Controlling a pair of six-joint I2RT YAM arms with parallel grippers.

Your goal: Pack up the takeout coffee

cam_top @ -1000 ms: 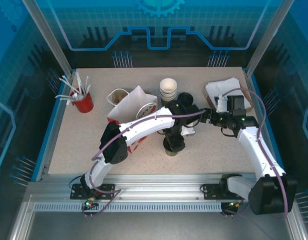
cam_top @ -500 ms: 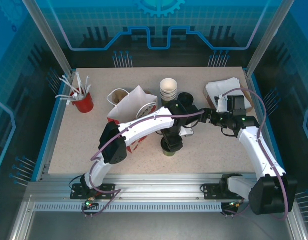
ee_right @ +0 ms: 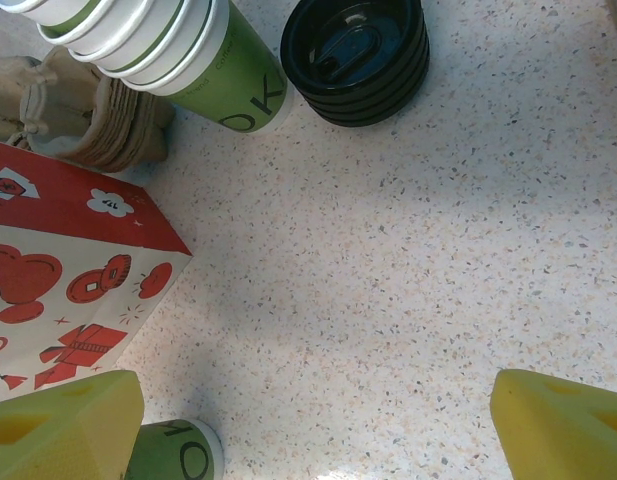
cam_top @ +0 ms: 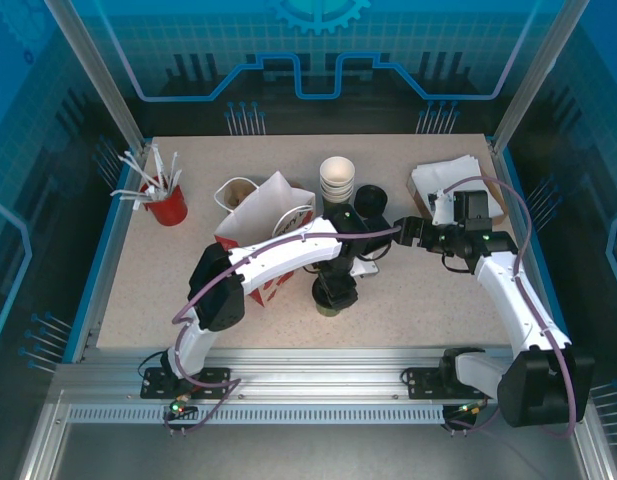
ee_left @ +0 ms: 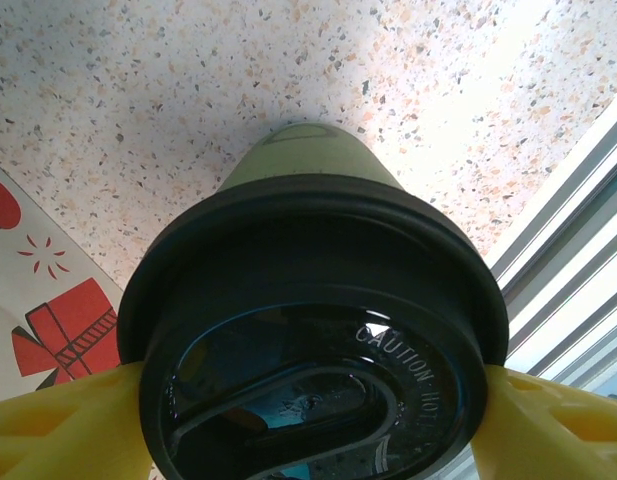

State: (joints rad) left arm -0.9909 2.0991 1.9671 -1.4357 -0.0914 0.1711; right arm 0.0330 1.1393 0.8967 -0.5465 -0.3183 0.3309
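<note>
**Status:** packing under way, not finished.

**Left jaws:** opening around the coffee cup (cam_top: 331, 300). The yellow fingers (ee_left: 58, 425) are on either side of the black lid (ee_left: 313, 330), just above its rim. The lid is seated all the way round as far as the left wrist view shows. The cup is upright, green base towards the tabletop (cam_top: 148, 280), at the near middle and just beside the near corner of the paper bag (cam_top: 263, 215). I cannot tell whether the base rests on the tabletop or hangs just clear of it.

**Right jaws:** apart, nothing between the fingers (ee_right: 563, 430). They hover over bare tabletop near the stack of lids (ee_right: 358, 50) and the stack of lidless cups (ee_right: 188, 50).

**Done:** cup lidded.

**Outstanding:** the cup is outside the bag. In my judgement it must be raised above the bag's top edge, carried to the bag's mouth (cam_top: 238, 190) at the far left end, lowered in upright and released.

**Risk noted:** the bag is light paper and may tip or crumple if the cup brushes it. The free right jaws could steady it.
</note>
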